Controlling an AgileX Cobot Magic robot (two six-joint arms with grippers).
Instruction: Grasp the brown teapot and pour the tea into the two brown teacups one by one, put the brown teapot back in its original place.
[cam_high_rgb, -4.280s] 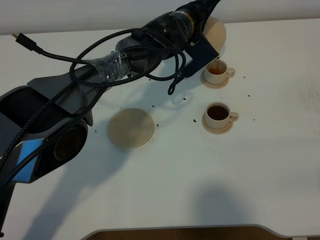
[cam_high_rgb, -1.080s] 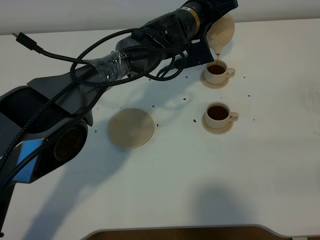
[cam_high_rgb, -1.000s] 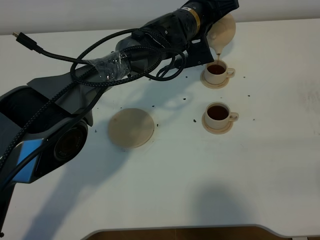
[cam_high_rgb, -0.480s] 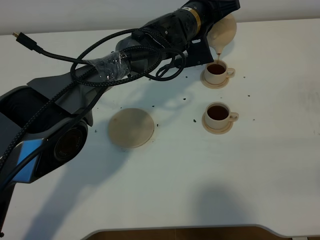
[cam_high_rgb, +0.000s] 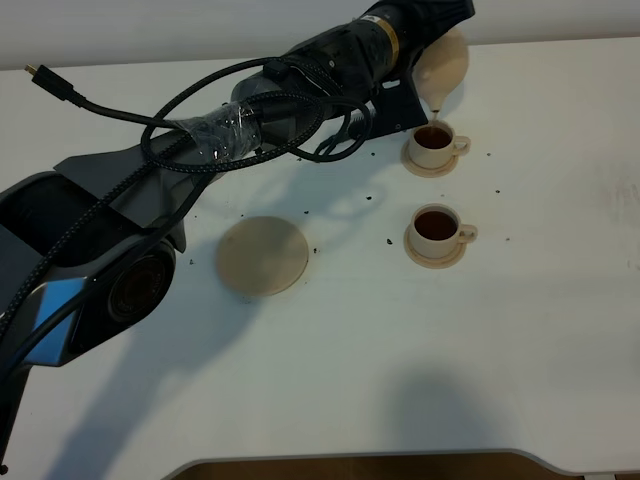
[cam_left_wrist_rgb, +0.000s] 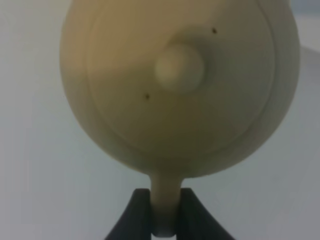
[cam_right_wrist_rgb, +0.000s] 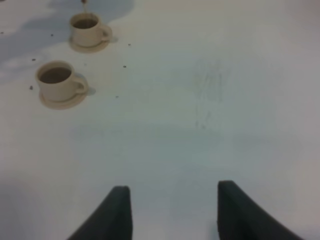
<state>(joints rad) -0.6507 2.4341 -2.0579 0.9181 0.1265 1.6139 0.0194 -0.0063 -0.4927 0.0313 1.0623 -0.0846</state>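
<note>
**Teapot tilted over the far cup**

The left claw (cam_left_wrist_rgb: 165, 212) is clamped on the teapot (cam_high_rgb: 445, 65) by its handle, holding it tipped in the air with the spout just above the far cup (cam_high_rgb: 434, 144). The near cup (cam_high_rgb: 437, 229) holds dark tea. The big saucer (cam_high_rgb: 262, 256) lies bare on the tabletop (cam_high_rgb: 480, 350). The right claw (cam_right_wrist_rgb: 170, 210) hangs parted, gripping nothing.

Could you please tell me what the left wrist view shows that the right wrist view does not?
Only the left wrist view shows the brown teapot close up, its knobbed lid facing the camera and its loop handle clamped in the shut left pincer.

Only the right wrist view shows both brown teacups, the far one and the near one, each on a saucer and holding dark tea, plus the open, empty right pincer.

Both show the white table.
</note>
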